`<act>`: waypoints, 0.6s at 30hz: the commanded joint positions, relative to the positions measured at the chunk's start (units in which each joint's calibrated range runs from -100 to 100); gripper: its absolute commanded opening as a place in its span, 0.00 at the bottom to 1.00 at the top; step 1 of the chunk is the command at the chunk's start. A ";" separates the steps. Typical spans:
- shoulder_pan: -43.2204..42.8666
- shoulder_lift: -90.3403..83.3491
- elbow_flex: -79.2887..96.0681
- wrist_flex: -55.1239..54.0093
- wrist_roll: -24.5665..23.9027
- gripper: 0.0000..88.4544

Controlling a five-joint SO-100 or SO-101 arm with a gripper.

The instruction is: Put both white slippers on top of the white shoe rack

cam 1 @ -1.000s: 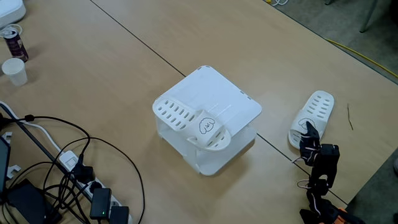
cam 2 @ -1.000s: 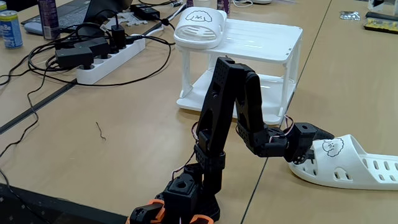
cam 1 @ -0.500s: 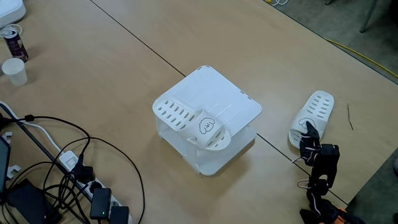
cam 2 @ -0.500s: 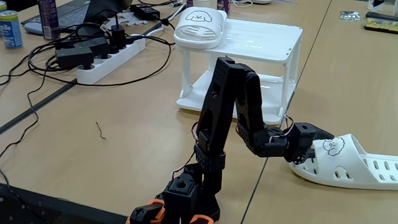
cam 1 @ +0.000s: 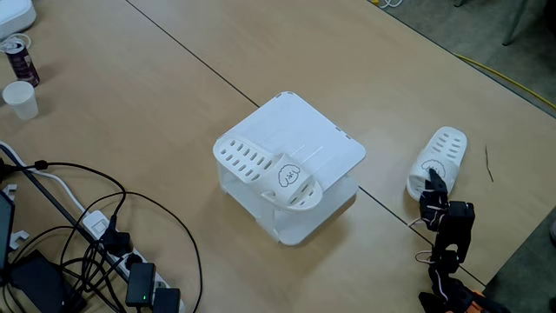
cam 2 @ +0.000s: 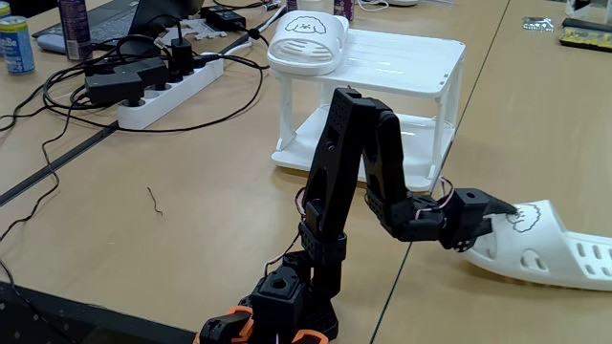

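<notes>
Your black end effector grips the strap of a white rubber slipper with oval holes and cartoon face, tilting it on edge on the wooden counter; its heel is cut off at one fixed view's edge. The matching slipper lies on the white plastic shoe rack.
</notes>
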 commanded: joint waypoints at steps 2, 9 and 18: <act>1.62 -5.76 -8.51 -1.20 0.42 0.01; 1.54 -13.75 -10.67 -0.76 0.42 0.01; -4.79 -23.85 -10.67 -0.25 0.42 0.01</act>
